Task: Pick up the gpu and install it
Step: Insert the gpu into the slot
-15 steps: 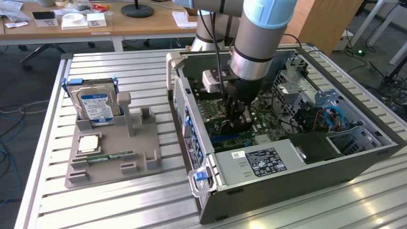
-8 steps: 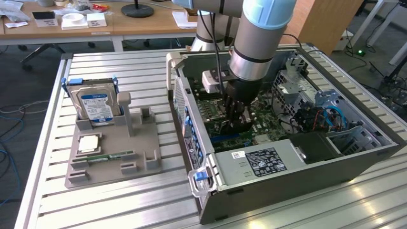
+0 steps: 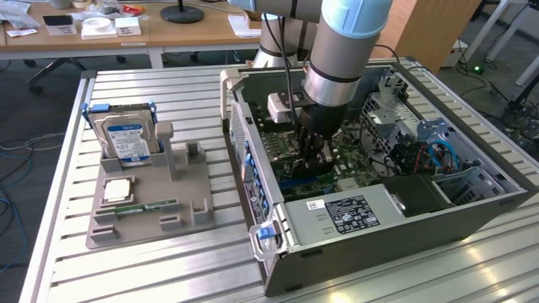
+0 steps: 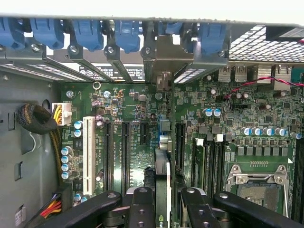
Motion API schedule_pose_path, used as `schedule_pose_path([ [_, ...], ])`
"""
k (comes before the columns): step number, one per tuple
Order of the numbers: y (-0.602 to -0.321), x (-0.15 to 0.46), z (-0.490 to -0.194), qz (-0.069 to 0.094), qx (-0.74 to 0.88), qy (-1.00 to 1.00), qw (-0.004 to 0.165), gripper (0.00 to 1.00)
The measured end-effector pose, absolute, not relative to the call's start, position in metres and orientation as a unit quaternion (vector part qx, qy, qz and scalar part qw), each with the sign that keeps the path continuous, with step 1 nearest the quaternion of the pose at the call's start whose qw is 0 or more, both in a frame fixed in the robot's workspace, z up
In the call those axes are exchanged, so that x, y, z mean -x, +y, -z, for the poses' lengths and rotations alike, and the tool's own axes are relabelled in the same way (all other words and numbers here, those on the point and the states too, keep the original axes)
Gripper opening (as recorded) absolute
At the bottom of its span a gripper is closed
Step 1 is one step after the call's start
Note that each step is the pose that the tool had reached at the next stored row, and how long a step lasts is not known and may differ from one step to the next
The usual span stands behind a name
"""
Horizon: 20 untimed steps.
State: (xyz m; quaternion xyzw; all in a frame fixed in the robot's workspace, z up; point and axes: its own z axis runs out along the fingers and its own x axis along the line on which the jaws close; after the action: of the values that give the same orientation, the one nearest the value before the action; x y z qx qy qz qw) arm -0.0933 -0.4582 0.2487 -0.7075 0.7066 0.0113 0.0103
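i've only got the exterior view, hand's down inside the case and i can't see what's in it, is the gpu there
Observer: Yes. In the wrist view the gpu stands edge-on between the fingers of the hand.
Operator: where's its bracket end
Observer: Its silver end bracket is at the rear wall of the case, under the row of blue latches.
Operator: slots next to it free
Observer: The white slot and the black slots on one side of it carry no cards.
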Motion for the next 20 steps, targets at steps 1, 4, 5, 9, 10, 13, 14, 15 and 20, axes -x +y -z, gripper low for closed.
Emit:
schedule_pose_path([
  [1,-0.4582,0.0933,-0.2487,-0.011,0.707,0.707,0.010,0.26],
  [4,-0.4582,0.0929,-0.2487,-0.011,0.707,0.707,0.010,0.26],
  [5,-0.4583,0.0927,-0.2488,-0.011,0.707,0.707,0.010,0.26],
  [9,-0.4582,0.0919,-0.2488,-0.011,0.707,0.707,0.010,0.26],
  [10,-0.4582,0.0918,-0.2487,-0.011,0.707,0.707,0.010,0.26],
  [13,-0.4583,0.0918,-0.2485,-0.011,0.708,0.706,0.010,0.26],
  [14,-0.4583,0.0918,-0.2483,-0.011,0.708,0.706,0.010,0.26],
  [15,-0.4583,0.0918,-0.2482,-0.011,0.708,0.706,0.010,0.26],
  [20,-0.4583,0.0918,-0.2478,-0.011,0.709,0.705,0.011,0.26],
])
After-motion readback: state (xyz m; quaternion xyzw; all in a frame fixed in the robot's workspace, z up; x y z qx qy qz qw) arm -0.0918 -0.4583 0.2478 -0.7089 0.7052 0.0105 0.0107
